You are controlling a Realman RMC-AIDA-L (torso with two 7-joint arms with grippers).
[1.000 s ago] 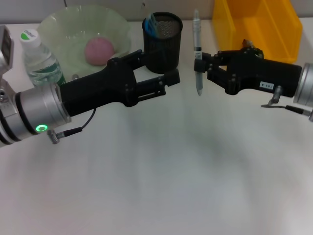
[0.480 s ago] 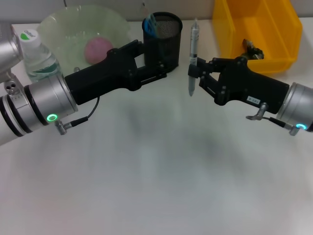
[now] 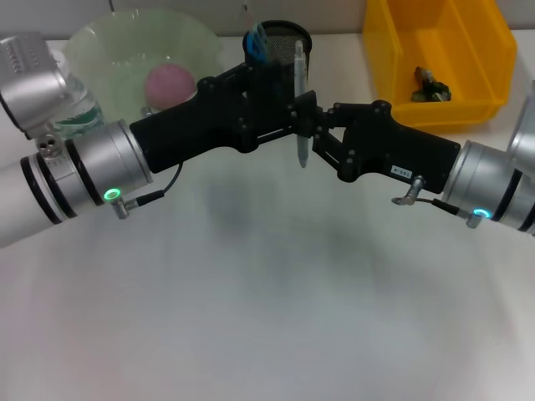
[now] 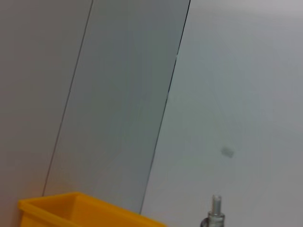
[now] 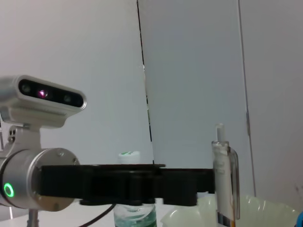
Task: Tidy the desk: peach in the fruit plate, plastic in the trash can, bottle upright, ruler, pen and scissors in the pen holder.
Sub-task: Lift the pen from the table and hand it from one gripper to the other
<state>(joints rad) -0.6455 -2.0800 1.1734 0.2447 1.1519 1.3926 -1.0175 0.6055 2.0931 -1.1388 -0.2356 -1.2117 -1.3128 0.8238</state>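
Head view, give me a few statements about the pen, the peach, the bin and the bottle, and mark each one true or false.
1. The pen is held upright by the right gripper. True.
2. The peach lies on the bare desk. False: it sits in the fruit plate.
3. The trash can holds the plastic. True.
4. The pen is already down inside the pen holder. False: it hangs in front of the holder, above the desk.
5. The bottle lies flat beside the trash can. False: it stands on the left by the fruit plate, partly hidden behind the left arm.
6. The left gripper reaches toward the pen and pen holder. True.
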